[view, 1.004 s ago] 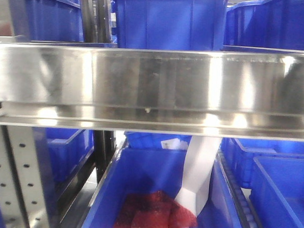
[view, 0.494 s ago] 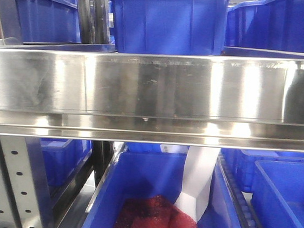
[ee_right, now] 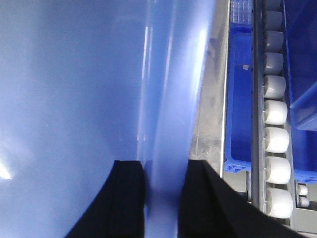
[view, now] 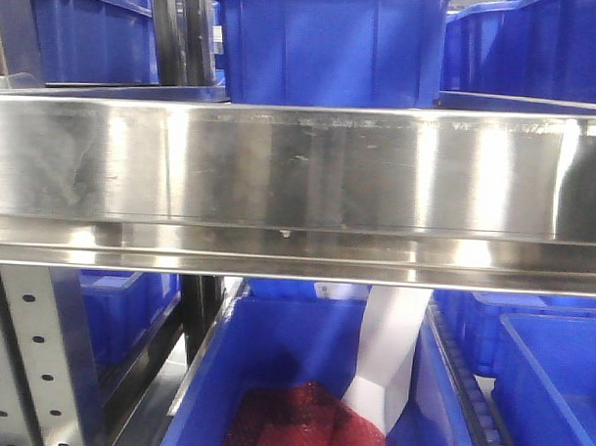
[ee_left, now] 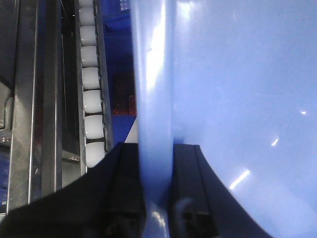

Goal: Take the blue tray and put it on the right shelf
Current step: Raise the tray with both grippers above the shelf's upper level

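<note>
**Blue tray** (ee_left: 237,99): glossy light periwinkle plastic with a smooth wall that carries bright highlights. The rolled rim shows as a paler vertical band in each wrist view. The tray fills most of both wrist views and is carried between the two arms, each gripping the rim on its own side.

**Left gripper** (ee_left: 156,198): the black fingers (ee_left: 124,188) are clenched on the rim, one on each face, touching the plastic with only the rim's thickness between them. A roller track (ee_left: 91,99) of white rollers runs just beside the tray.

**Right gripper** (ee_right: 161,198): the fingers (ee_right: 198,198) grasp the opposite rim in the same way (narrow gap, both faces in contact). Beyond the rim lie a dark blue bin (ee_right: 240,99) and a second line of rollers (ee_right: 275,139).

**Right shelf** (view: 300,169): its brushed steel front lip spans the front view. Deep blue bins (view: 329,48) stand on it, and a perforated upright (view: 29,360) stands below left. How the tray sits relative to the shelf cannot be told. A lower bin (view: 274,359) holds red material (view: 301,429) and a white strip (view: 386,353).
</note>
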Controlling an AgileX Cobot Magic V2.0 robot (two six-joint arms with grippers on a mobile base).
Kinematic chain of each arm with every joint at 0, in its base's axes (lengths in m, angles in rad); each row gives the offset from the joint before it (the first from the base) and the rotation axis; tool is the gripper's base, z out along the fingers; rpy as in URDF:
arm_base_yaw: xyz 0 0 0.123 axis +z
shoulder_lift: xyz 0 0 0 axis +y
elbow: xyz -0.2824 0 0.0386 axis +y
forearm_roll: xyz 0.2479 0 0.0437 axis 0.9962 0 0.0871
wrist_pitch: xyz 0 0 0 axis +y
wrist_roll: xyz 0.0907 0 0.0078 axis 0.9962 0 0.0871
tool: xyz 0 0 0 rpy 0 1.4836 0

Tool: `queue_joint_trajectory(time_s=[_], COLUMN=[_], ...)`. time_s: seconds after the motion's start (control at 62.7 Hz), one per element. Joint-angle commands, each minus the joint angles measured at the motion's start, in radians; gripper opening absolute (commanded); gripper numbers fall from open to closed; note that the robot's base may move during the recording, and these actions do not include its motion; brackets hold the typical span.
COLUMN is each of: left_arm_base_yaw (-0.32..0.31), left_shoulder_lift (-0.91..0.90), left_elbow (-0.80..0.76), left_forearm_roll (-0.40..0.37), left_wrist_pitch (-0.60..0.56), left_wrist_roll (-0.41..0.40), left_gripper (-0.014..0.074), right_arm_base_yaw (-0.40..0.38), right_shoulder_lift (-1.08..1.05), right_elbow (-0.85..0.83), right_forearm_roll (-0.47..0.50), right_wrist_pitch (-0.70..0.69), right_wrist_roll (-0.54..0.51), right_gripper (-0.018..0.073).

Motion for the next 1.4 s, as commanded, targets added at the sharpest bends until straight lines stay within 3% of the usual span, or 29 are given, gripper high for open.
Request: queue_joint_trajectory(time_s=[0.0,0.191,0.749,1.02,1.243,1.387], left_arm_base_yaw=[-0.003,-0.003,-0.003,0.000,0.080,0.108], left_shoulder_lift=[-0.036,-0.036,-0.023,0.080,0.177,0.219], left_elbow=[-0.032,-0.032,-0.032,-0.032,-0.032,-0.032], left_forearm_roll=[0.015,-0.057,-0.095,0.069,-0.023,-0.030], left_wrist_pitch=[0.051,0.051,0.031,-0.023,-0.117,-0.135], left_wrist_roll=[0.016,0.016,0.031,0.031,0.025,0.025], left_gripper=[-0.0048,-0.0048,-0.0048,-0.0048,-0.0048,-0.0048], right_arm_base_yaw=[0.000,0.000,0.000,0.000,0.000,0.000], right_shoulder_lift=[-0.030,-0.030,-0.030,0.024,0.159,0.228], right_elbow=[-0.035,-0.035,-0.035,-0.035,-0.035,-0.035], right_forearm_roll=[-0.044,-0.044,-0.019,-0.018,-0.010,-0.010], right_wrist_pitch=[-0.052,-0.052,-0.070,-0.229,-0.254,-0.254], right_wrist_roll=[-0.027,-0.027,-0.028,-0.031,-0.031,-0.031], right_gripper=[0.0057,0.0057,0.0057,0.0057,0.0057,0.0057])
